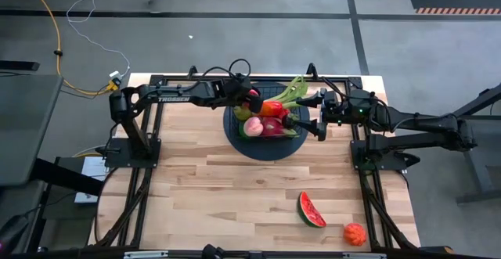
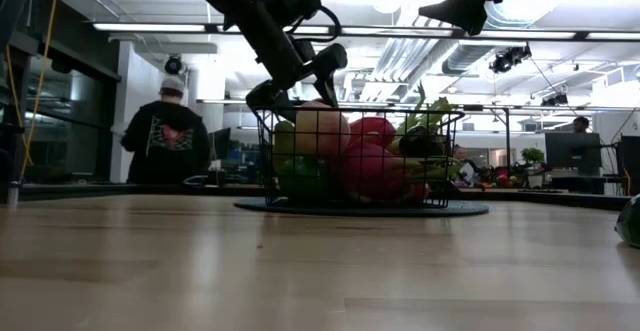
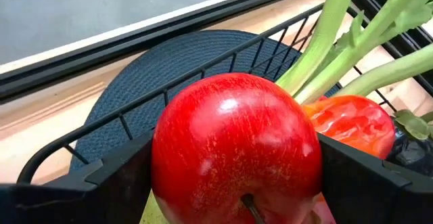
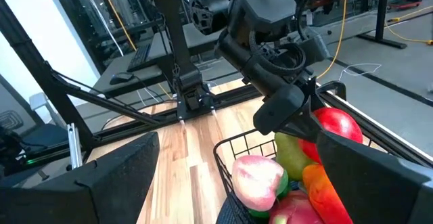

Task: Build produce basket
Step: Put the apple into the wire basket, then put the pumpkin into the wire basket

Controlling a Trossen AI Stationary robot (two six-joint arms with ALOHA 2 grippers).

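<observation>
Counter (image 1: 235,188): light wood, carrying all items.
Mat (image 1: 243,145): dark round mat lying at the counter's far middle, under the basket.
Basket (image 2: 440,161): black wire basket sitting on the mat, holding mixed produce and a green leafy stalk (image 1: 293,89).
Left tool (image 1: 252,98): hanging over the basket's far-left rim, gripping a red apple (image 3: 237,149) between wide-set fingers.
Right tool (image 1: 313,112): hovering over the basket's right side, fingers standing open, holding nothing.
Watermelon slice (image 1: 310,210): lying on the counter's near right, well apart from both tools.
Orange fruit (image 1: 355,234): lying just beside the slice, nearer the corner.
</observation>
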